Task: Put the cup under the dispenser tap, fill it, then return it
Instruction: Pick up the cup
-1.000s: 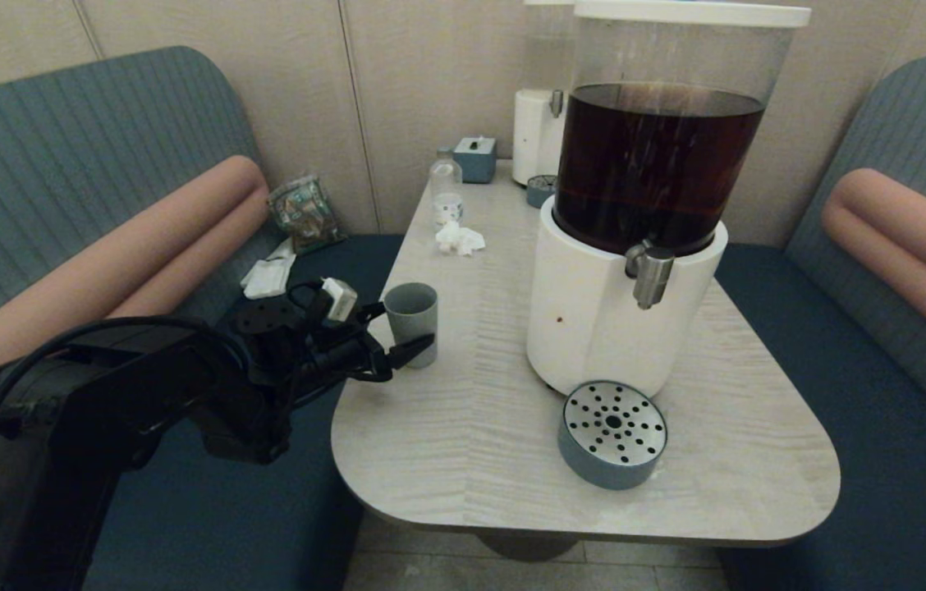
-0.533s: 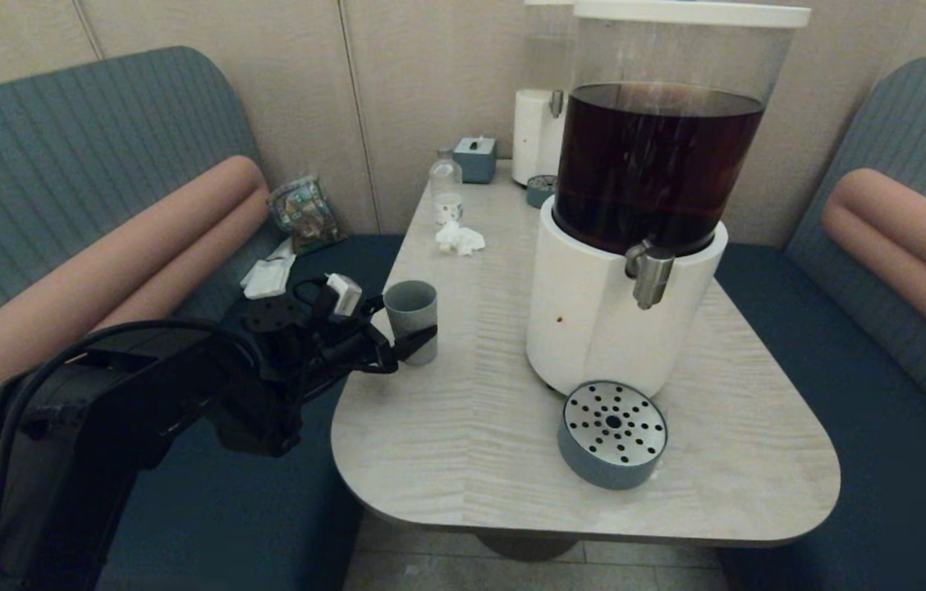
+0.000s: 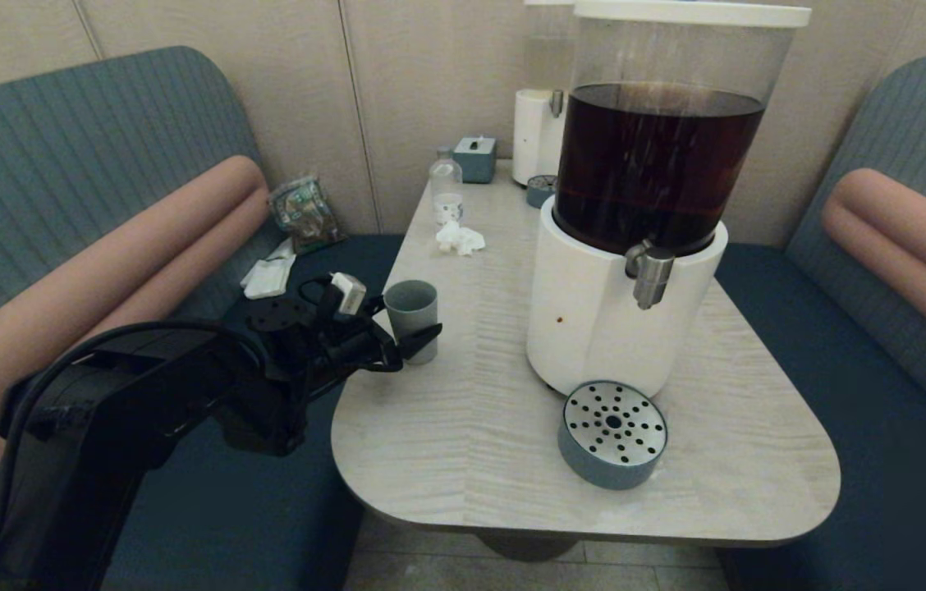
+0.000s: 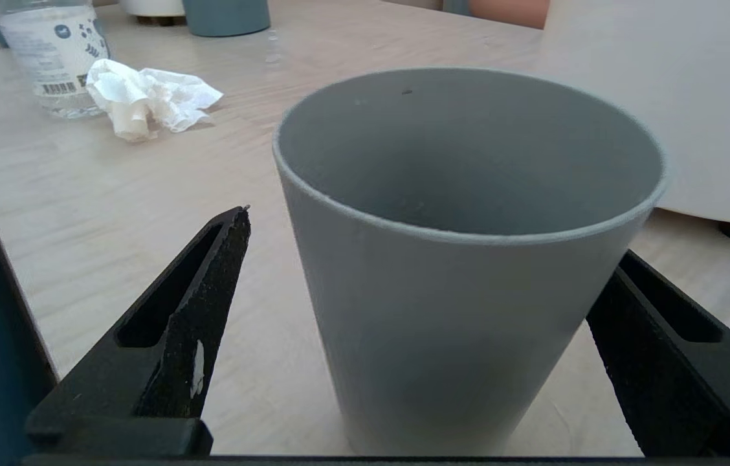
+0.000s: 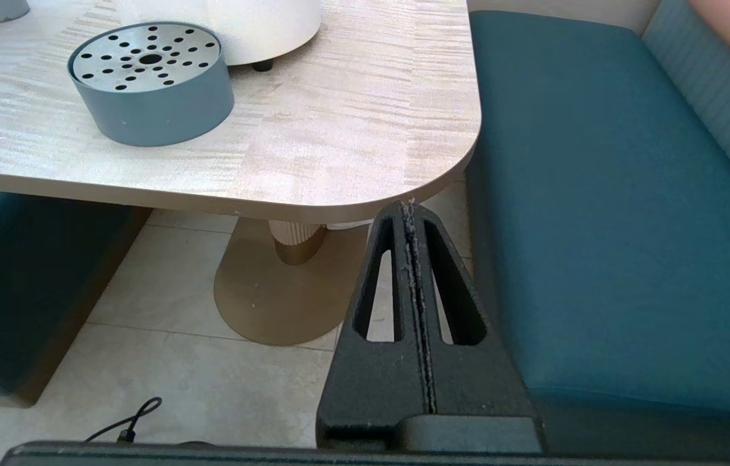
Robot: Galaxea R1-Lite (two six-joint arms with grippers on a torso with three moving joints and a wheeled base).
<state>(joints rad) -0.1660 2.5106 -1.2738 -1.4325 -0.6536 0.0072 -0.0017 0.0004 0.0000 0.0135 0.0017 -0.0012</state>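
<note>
You have the cup (image 4: 468, 259) upright between the left gripper (image 4: 430, 285) fingers, spread wide, not yet gripping; right gripper (image 5: 411, 259) clenched empty, parked off the table edge (image 5: 339, 207).

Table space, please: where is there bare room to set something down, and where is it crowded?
The table is bare at its near edge, left of the tray, and between the cup and the dispenser. It is crowded at the far end: bottle, crumpled tissue, box, second dispenser. The open left gripper flanks the cup.
</note>
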